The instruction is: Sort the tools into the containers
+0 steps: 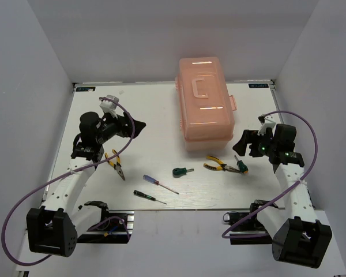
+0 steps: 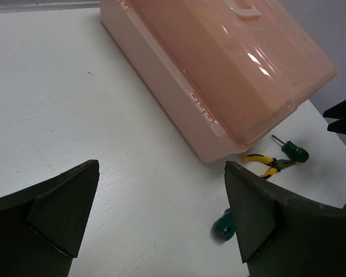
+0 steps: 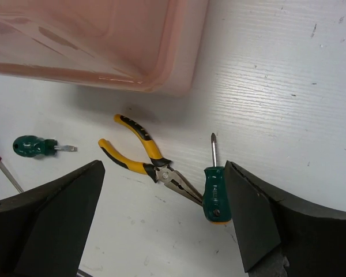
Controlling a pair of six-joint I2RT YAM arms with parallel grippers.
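1. Well, the pink toolbox sits shut at the far middle of the white worktop. Its handle lies flat on the lid.
2. Every tool lies loose on the worktop on the near side of the toolbox, and none is in a container.
3. The left pliers lie just beside the left arm, yellow-and-black handles pointing far and nose pointing near.
4. The purple screwdriver and the green screwdriver lie near each other at the near middle. They are roughly parallel and apart, tips pointing right.
5. The middle stubby lies between those two and the toolbox, touching neither.
6. The right pliers lie near the toolbox's near right corner, handles to the left. From the right wrist their nose tip meets the handle of the right stubby, whose blade points toward the toolbox.
7. The left gripper hangs over bare worktop left of the toolbox, its jaws spread wide with nothing between them.
8. The right gripper hangs near the right stubby and the right pliers, also spread wide and holding nothing.
9. As for writing, a small left label and right label sit at the worktop's far corners, both too small to read. Any print on the tool handles is too small to make out.
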